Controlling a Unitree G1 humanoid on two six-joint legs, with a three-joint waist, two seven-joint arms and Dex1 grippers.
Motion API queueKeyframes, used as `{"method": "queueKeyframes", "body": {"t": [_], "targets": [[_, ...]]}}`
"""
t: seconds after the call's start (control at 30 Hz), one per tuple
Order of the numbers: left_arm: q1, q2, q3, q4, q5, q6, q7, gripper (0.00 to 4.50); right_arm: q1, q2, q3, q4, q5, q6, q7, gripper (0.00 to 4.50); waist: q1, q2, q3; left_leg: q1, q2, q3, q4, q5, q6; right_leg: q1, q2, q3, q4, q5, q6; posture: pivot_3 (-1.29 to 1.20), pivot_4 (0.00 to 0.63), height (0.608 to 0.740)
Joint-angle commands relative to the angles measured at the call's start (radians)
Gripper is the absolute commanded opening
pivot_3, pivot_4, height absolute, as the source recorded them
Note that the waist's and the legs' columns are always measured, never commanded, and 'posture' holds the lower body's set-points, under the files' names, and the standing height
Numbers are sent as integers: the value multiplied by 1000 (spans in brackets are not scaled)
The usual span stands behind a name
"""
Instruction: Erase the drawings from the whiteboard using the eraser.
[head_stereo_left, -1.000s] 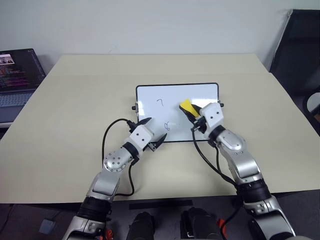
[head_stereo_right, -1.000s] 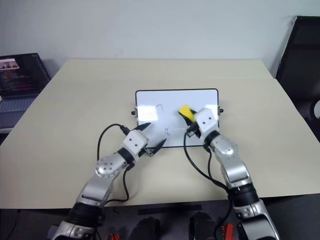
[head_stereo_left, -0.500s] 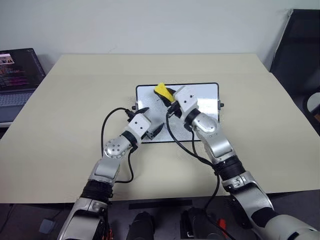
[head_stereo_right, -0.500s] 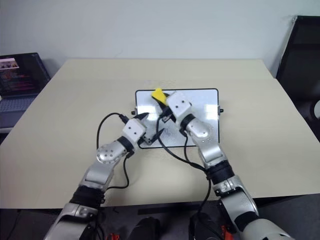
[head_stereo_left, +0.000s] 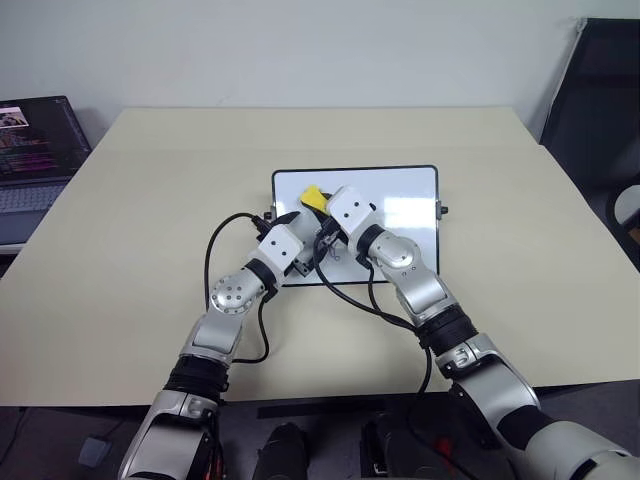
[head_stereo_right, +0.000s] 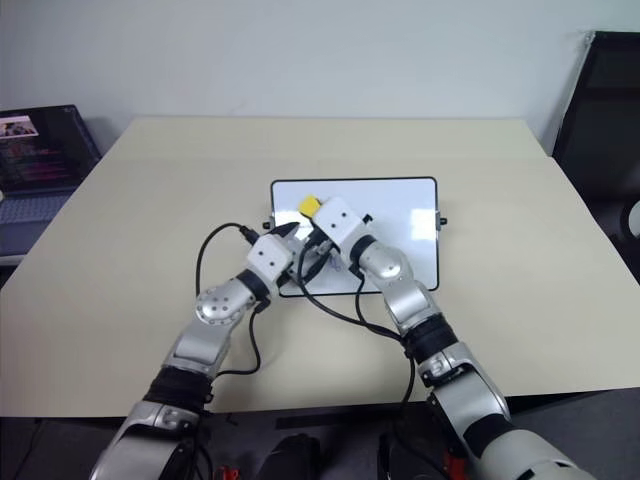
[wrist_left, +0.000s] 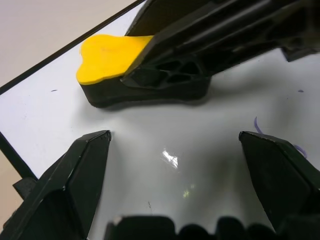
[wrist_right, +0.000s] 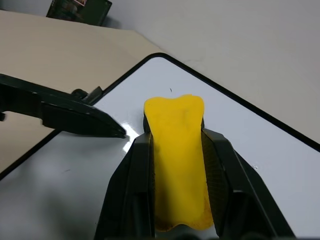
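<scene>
The whiteboard (head_stereo_left: 400, 215) lies flat in the middle of the table. My right gripper (head_stereo_left: 320, 206) is shut on the yellow eraser (head_stereo_left: 311, 194), which is over the board's far left part. In the right wrist view the eraser (wrist_right: 175, 150) sits between the two fingers. Its black underside is down at the white surface (wrist_left: 60, 115). My left gripper (head_stereo_left: 303, 238) stands open just beside it, over the board's near left part, holding nothing. A small blue scribble of the drawings (wrist_left: 256, 125) shows near one left finger. The arms cover the rest of that area.
An open laptop (head_stereo_left: 35, 150) stands beyond the table's left edge. A dark chair (head_stereo_left: 600, 90) is at the far right. Black cables (head_stereo_left: 225, 260) loop from both wrists over the table in front of the board.
My right gripper has carried the eraser leftwards across the board, from its right-centre to its far left part. My left gripper has edged forward over the board's near edge.
</scene>
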Motion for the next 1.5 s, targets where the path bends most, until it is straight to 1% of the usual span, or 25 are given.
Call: {"method": "queueKeyframes", "body": {"t": [0.03, 0.2, 0.3, 0.4, 0.5, 0.63, 0.77, 0.93, 1.13, 1.33, 1.5], "targets": [[22, -2, 3, -59, -2, 13, 4, 4500, -35, 2, -13, -5, -10, -1, -17, 979, 0, 0, 0, 0, 0, 0, 0, 0, 0, 0, 0, 0, 0, 0, 0, 0, 150, 740], [57, -3, 6, -103, 2, 36, 16, 4500, -28, -1, -9, -9, -18, 19, -12, 979, 0, 0, 0, 0, 0, 0, 0, 0, 0, 0, 0, 0, 0, 0, 0, 0, 150, 740], [55, 2, 11, -100, 3, 38, 17, 4500, 11, -18, 18, -36, -29, 49, 25, 979, 0, 0, 0, 0, 0, 0, 0, 0, 0, 0, 0, 0, 1, 0, 0, 0, 150, 740], [49, 5, 14, -95, 3, 39, 18, 4500, 73, -54, 46, -80, -45, 100, 72, 979, 0, 0, 0, 0, 0, 0, 0, 0, 0, 0, 0, 0, 0, 0, 0, 0, 150, 740], [47, 6, 16, -98, 4, 41, 21, 4500, 171, -128, 61, -164, -64, 162, 121, 979, 2, 0, 0, 1, 0, 0, 1, 0, 0, 1, 0, 0, 0, 0, 0, 0, 150, 740], [49, 4, 14, -100, 4, 42, 21, 4500, 271, -209, 41, -283, -66, 224, 154, 979, 5, 0, -1, 3, -1, -1, 2, 0, 0, 4, -1, -1, 0, 0, 0, 0, 150, 740], [46, 1, 12, -95, 3, 42, 19, 4500, 311, -246, 19, -344, -57, 255, 156, 979, 5, -1, -1, 4, -1, -1, 4, 1, 1, 6, -1, -1, 0, 1, 1, 0, 150, 740], [31, 5, 16, -73, 0, 34, 13, 4500, 264, -229, -13, -328, -38, 229, 115, 979, 4, -1, -1, 4, -2, -1, 3, 1, 1, 6, -1, -1, 0, 1, 1, 0, 150, 740], [21, 5, 15, -58, -1, 27, 8, 4500, 175, -165, -20, -276, -16, 158, 64, 979, 1, -1, -1, 4, -1, 0, 4, 1, 1, 5, -1, -1, 0, 2, 2, 0, 150, 740], [30, 7, 18, -69, -1, 29, 10, 4500, 78, -103, -13, -182, -10, 88, 35, 979, 0, 0, 0, 2, -1, 1, 1, 1, 1, 2, 0, -1, -1, 2, 1, 0, 150, 740], [38, 12, 24, -79, -3, 35, 11, 4500, 27, -63, -1, -111, -14, 53, 26, 979, 0, 0, 0, 1, -1, 1, 1, 1, 1, 1, 0, -1, -1, 2, 1, 0, 150, 740]]}}
